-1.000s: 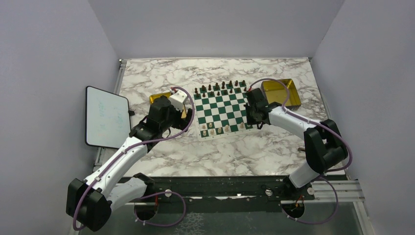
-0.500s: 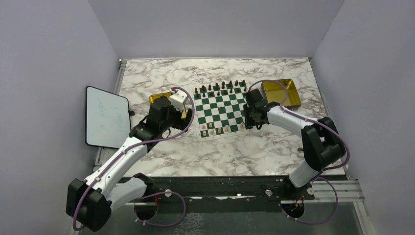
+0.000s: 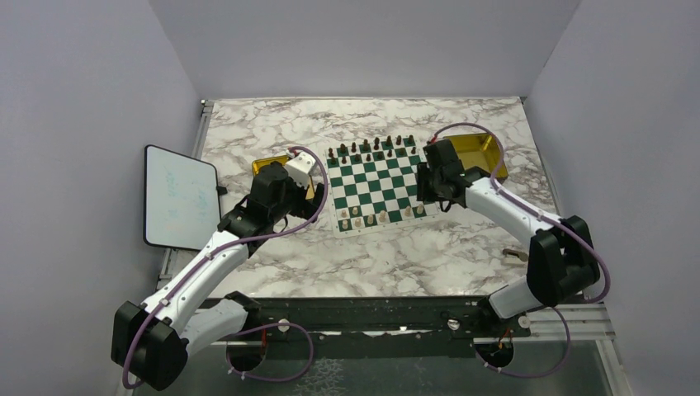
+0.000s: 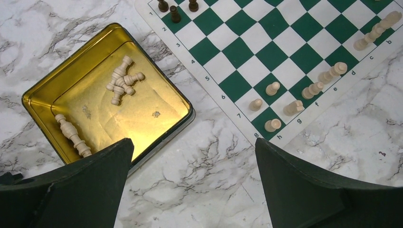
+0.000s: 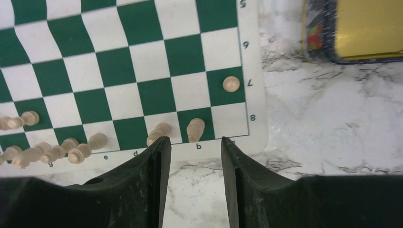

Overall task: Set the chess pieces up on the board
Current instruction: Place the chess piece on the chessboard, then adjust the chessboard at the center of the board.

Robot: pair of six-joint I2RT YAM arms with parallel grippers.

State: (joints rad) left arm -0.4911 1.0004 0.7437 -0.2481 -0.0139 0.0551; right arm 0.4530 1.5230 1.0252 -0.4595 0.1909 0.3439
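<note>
We see the board (image 3: pixel 373 186) partly set: some cream chess pieces (image 4: pixel 311 89) stand along its near edge, and several are left in the gold tray (image 4: pixel 66 64). Right gripper (image 5: pixel 193 142) is parted and empty at the board's edge. Left gripper (image 4: pixel 192 145) is wide open and empty beside the tray.

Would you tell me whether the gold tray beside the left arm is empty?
Not empty: the gold tray holds a cluster of cream chess pieces plus one apart, all lying down.
</note>
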